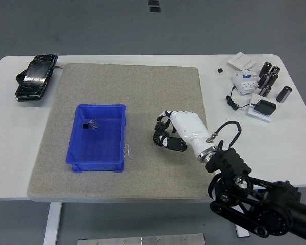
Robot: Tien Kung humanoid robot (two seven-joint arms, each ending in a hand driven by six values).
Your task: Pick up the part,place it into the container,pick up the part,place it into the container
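A small black gear [156,138] lies on the grey mat [132,92], right of the blue bin [99,106]. My right hand [164,133], white with black fingers, reaches in from the lower right and sits over the gear. Its fingers [162,121] are loosely curled around a second gear and hide most of the gear below. The gear still rests on the mat. The bin holds one small part [92,124] near its far left corner. My left arm is out of view.
A black pouch [36,76] lies at the table's far left. At the far right are several dark cylinders [269,79], a white breaker [245,80], a black adapter with cable [265,107] and a white box [242,60]. A bit of white thread [127,150] lies by the bin.
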